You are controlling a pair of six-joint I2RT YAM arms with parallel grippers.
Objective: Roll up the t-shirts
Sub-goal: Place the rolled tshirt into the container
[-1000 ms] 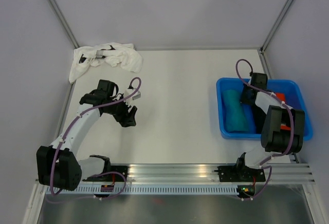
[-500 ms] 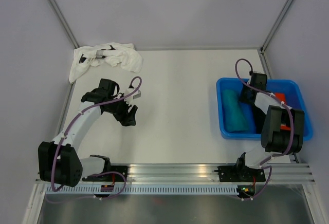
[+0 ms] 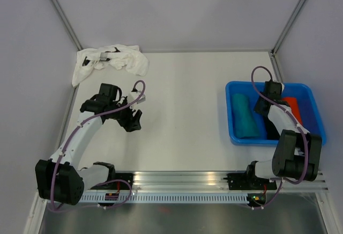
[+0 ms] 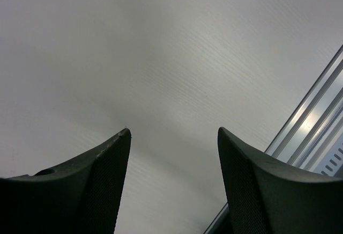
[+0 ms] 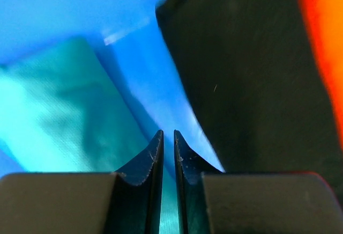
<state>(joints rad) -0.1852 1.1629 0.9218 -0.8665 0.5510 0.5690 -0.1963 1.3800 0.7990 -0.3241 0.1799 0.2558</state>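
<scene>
While the right tool (image 5: 167,151) hangs nearly clenched, empty, inside the blue tub (image 3: 233,90), we note the teal shirt (image 3: 244,117) left, black shirt (image 5: 252,78) right. Left tool (image 4: 172,159), released, sits well near of the white shirt (image 3: 115,59).

- In the top view, the black t-shirt (image 3: 266,122) in the blue tub (image 3: 233,133) is largely covered by the right arm.
- The orange-red t-shirt (image 5: 324,46) is cut off by the right edge of the right wrist view and is blurred.
- The teal t-shirt (image 5: 59,116) is cropped at the left edge there.
</scene>
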